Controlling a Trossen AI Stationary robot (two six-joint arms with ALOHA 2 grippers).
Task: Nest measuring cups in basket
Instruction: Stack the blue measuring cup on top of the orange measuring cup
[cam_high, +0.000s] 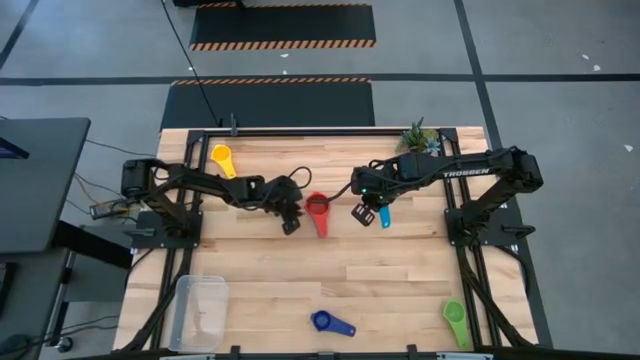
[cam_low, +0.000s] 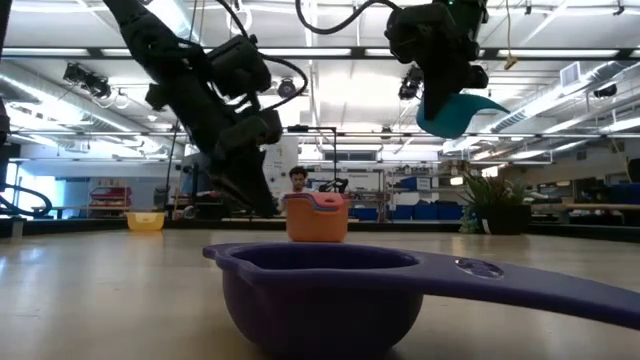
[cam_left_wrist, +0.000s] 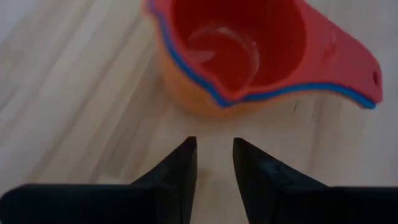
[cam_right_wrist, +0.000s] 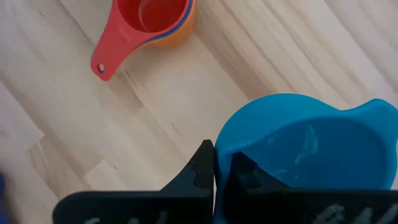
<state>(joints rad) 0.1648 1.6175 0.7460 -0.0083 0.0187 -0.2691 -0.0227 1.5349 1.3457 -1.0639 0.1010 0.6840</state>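
Wooden desk (cam_high: 400, 262) mid-span: right gripper (cam_right_wrist: 214, 163) has its jaws clamped on the rim of the light blue cup (cam_right_wrist: 308, 146), held in the air just beside the red stack (cam_high: 317, 210) (red nested over blue and orange). Left gripper (cam_left_wrist: 214, 163) sits just short of that stack, jaws slightly apart, gripping nothing; basket (cam_high: 199, 310) sits at the desk's near left corner.

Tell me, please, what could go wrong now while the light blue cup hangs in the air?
The right end effector pinches only the rim of the light blue cup, so it may slip or swing. The left end effector sits close beside the nested red stack; lowering the cup there could bump it.
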